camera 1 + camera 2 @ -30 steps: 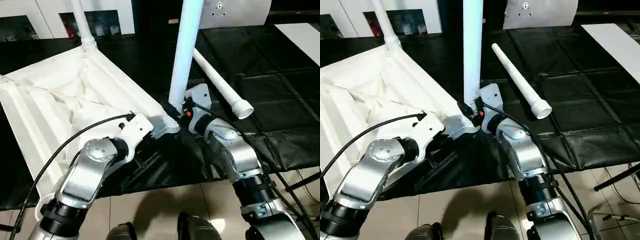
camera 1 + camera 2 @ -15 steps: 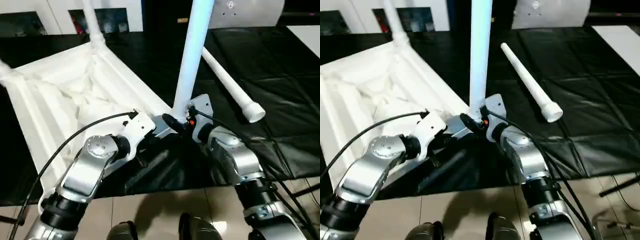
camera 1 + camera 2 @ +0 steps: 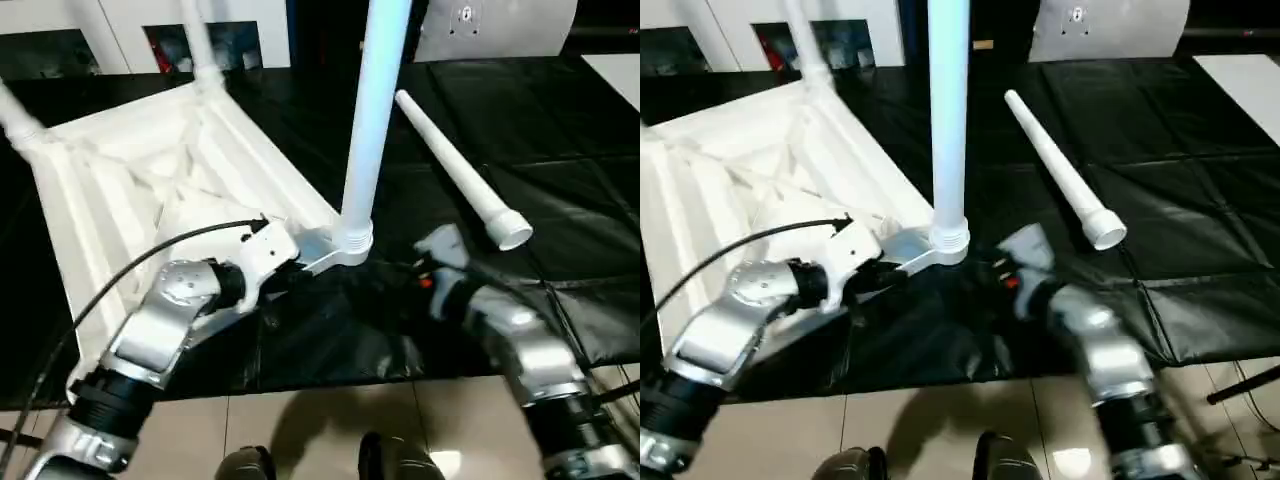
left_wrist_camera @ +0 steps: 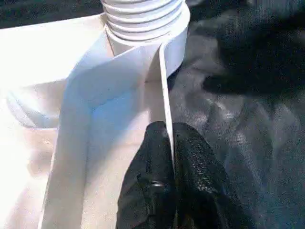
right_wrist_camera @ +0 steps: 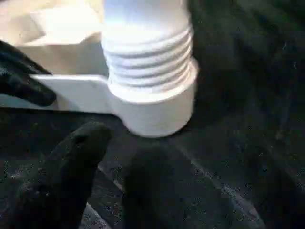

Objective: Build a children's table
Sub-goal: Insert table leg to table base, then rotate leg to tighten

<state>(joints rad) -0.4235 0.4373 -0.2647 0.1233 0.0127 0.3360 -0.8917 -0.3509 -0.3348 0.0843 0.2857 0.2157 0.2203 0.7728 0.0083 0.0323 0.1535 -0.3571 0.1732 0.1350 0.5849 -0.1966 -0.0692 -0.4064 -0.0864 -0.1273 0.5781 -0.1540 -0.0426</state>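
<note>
The upturned table top point(image 3: 150, 190) is lying on the black mat point(image 3: 560, 150); the left gripper point(image 4: 170, 143) is pinching its rim to steady it, while the right gripper point(image 5: 102, 162), fingers apart, is hovering near the seated leg point(image 3: 365, 130), apparently releasing; a loose leg point(image 3: 455, 170) is lying nearby

Upright leg point(image 3: 372, 110): upper end cut off by the head view's top edge. Two further legs point(image 3: 200, 45) at the far corners likewise run out of frame. Right pincer point(image 3: 405, 272) and its forearm: motion-blurred, finger outline indistinct. Underside of the children's table point(image 3: 130, 190): near corner hidden behind the left forearm.
</note>
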